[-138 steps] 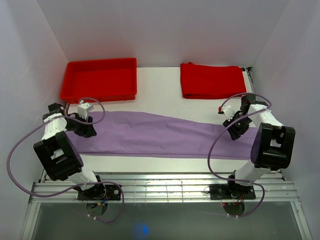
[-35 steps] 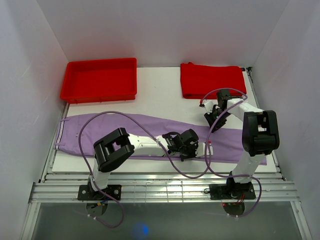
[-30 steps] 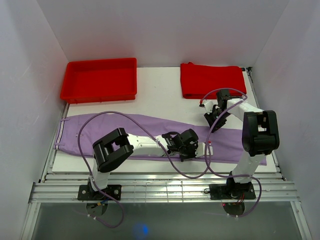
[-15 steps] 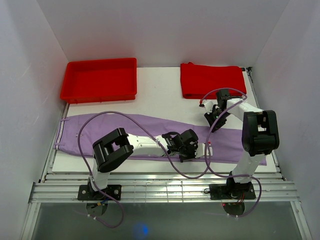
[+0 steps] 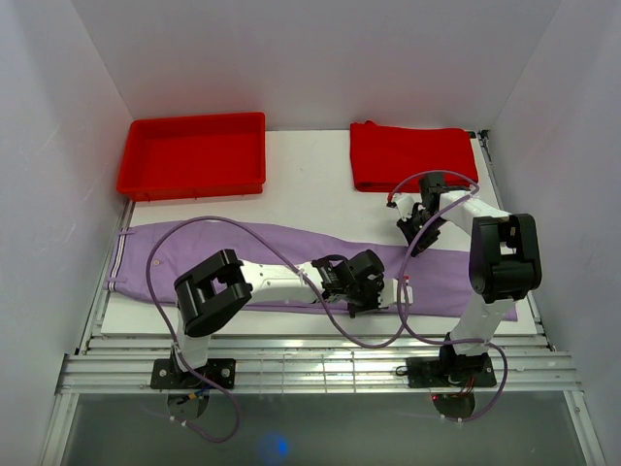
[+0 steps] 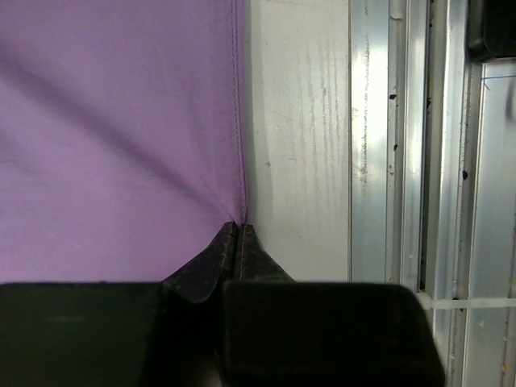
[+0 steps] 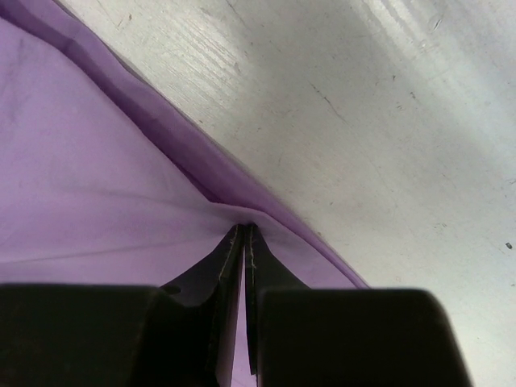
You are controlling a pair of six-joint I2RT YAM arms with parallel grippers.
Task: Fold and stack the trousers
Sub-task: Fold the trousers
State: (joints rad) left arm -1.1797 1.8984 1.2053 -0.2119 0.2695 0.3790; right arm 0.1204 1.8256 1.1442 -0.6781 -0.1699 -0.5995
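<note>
Lilac trousers [image 5: 291,257], spread flat lengthwise, both edges pinched

Soft matt cloth trousers [image 5: 223,248] on grainy scuffed white table [image 5: 310,194]

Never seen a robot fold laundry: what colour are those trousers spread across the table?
Lilac purple trousers, seen whole in the top external view.

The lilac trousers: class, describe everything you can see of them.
The trousers are soft, thin lilac fabric with white stripes at the left end, laid flat lengthwise across the white table, nearly spanning it, already folded one leg over the other. The left gripper is shut on their near edge, the right gripper on their far edge, puckering the cloth at both pinches.
</note>
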